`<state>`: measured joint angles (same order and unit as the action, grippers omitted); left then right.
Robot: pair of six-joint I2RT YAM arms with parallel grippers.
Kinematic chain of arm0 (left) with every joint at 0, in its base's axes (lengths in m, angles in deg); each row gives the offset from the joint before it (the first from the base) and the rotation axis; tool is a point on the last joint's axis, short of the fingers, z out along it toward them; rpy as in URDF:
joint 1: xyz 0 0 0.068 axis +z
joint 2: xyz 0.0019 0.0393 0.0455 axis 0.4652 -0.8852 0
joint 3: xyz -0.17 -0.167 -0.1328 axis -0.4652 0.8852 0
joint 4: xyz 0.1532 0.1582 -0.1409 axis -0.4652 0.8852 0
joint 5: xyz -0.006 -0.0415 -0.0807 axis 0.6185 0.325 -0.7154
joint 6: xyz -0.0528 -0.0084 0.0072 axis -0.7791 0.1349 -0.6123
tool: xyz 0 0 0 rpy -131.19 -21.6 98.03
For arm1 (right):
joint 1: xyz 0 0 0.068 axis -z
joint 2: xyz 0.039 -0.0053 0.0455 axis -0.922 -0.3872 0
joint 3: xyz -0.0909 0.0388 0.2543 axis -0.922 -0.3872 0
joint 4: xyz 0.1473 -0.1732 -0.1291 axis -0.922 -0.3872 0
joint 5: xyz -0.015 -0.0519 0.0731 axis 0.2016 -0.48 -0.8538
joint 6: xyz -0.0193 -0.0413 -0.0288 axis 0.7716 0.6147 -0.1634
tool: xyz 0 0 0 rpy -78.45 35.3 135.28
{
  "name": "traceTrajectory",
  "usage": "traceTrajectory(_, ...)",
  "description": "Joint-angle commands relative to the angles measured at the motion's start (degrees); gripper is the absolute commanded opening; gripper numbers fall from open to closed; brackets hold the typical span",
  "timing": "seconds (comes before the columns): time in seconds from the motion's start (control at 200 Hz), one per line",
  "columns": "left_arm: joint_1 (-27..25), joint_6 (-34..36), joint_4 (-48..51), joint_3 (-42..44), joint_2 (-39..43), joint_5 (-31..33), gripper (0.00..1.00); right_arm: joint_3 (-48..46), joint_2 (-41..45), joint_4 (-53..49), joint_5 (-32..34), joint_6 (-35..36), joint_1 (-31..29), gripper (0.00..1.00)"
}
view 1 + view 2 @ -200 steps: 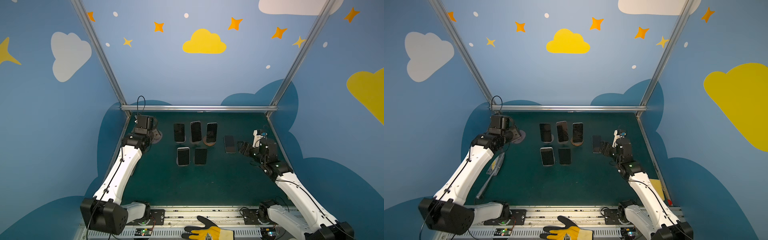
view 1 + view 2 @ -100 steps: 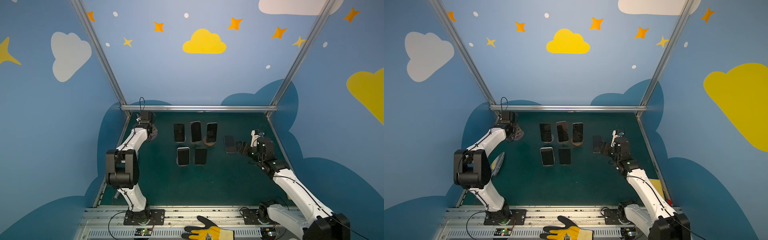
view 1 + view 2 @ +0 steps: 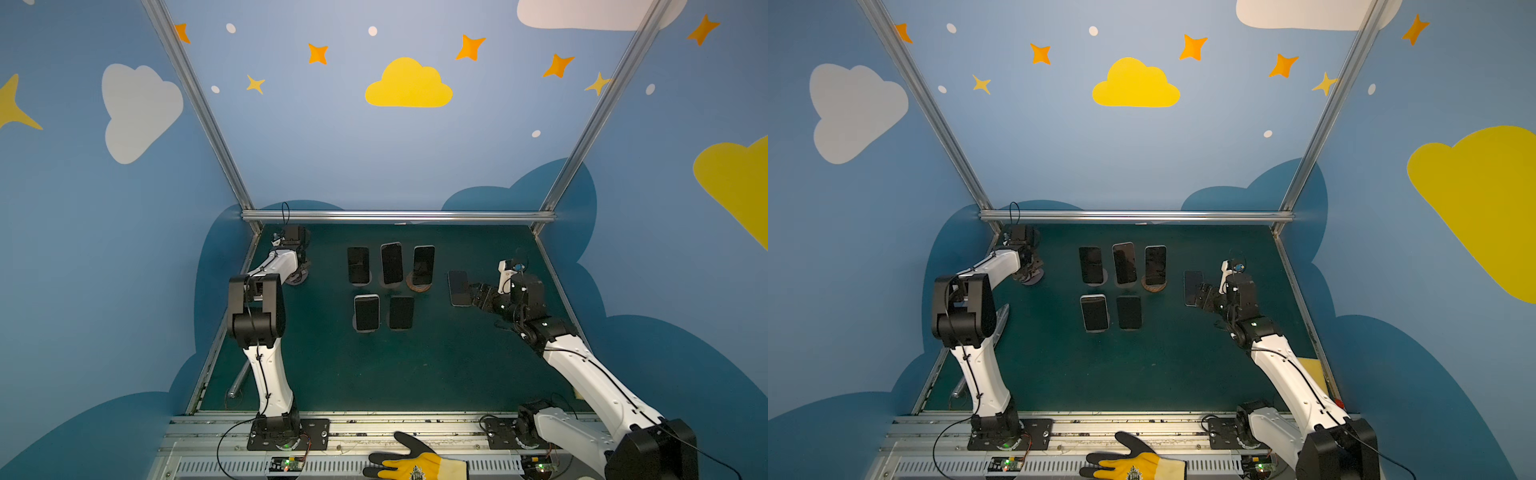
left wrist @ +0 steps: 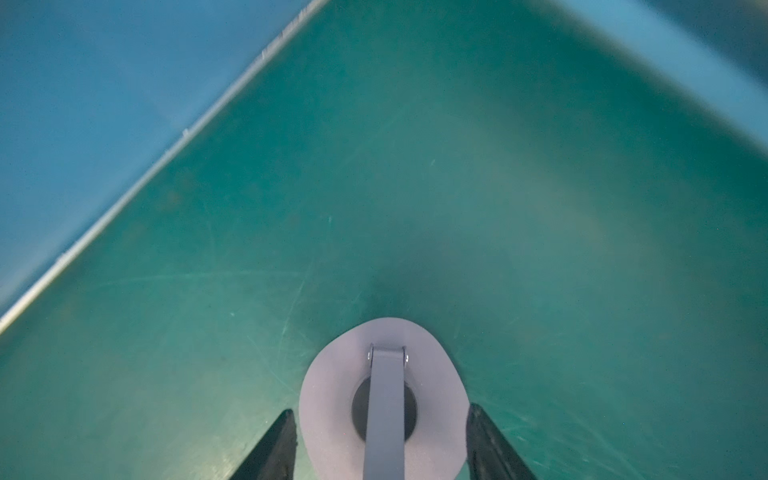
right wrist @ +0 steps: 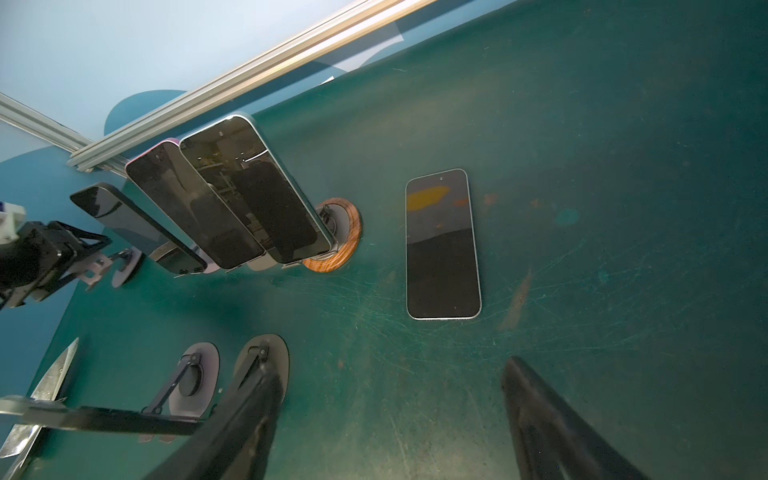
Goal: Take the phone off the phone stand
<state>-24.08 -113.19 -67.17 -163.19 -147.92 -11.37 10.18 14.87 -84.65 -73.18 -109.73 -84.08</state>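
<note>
Right wrist | right pincer [image 5: 388, 365] wide, phone [image 5: 442, 245] flat ahead | propped phones [image 5: 249, 191] beside | left pincer [image 4: 380, 411] clamps stand [image 4: 332, 374]

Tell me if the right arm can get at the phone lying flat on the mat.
Probably yes. The right tool is open and empty, the flat phone lies just ahead of it on bare mat, and the phones on stands sit off to one side.

No readable text anywhere in view. The phones [image 5: 442, 245] show dark, blank screens, the walls [image 3: 374, 166] carry only painted clouds and stars, and the glove [image 3: 432, 465] wears an emblem [image 3: 417, 472] too small to read.
</note>
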Motion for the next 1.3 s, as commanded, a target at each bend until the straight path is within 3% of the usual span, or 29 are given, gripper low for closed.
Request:
traceTrajectory(0.0, 0.14, -0.38, 0.2, -2.25, -0.35, -0.04, 0.47, 0.0, 0.01, 0.41, -0.12, 0.07, -0.37, 0.83)
traceTrajectory(0.406, -0.12, 1.67, 3.6, -1.47, 1.01, -3.18, 0.49, -0.13, -0.93, 1.01, 0.16, 0.03, -0.88, 0.83)
traceTrajectory(0.646, -0.35, 0.94, 8.29, -3.22, 0.27, -5.01, 0.62, -0.3, 0.42, 0.7, -0.28, 0.32, -0.92, 0.83)
traceTrajectory(0.901, -0.34, -0.09, 14.14, -3.99, 6.75, -5.65, 0.83, -0.27, 1.66, 0.17, -0.66, 0.72, -1.41, 0.83)
traceTrajectory(1.086, -0.78, -0.7, 15.85, -0.1, 19.66, -7.94, 1.0, -0.18, 4.67, -0.51, -0.55, 1.21, -2.16, 0.84)
traceTrajectory(1.297, -1.39, -4.57, 6.19, 11.52, 41.62, -16.32, 1.0, -1.18, 4.79, 3.44, -0.54, 0.04, -2.68, 0.84)
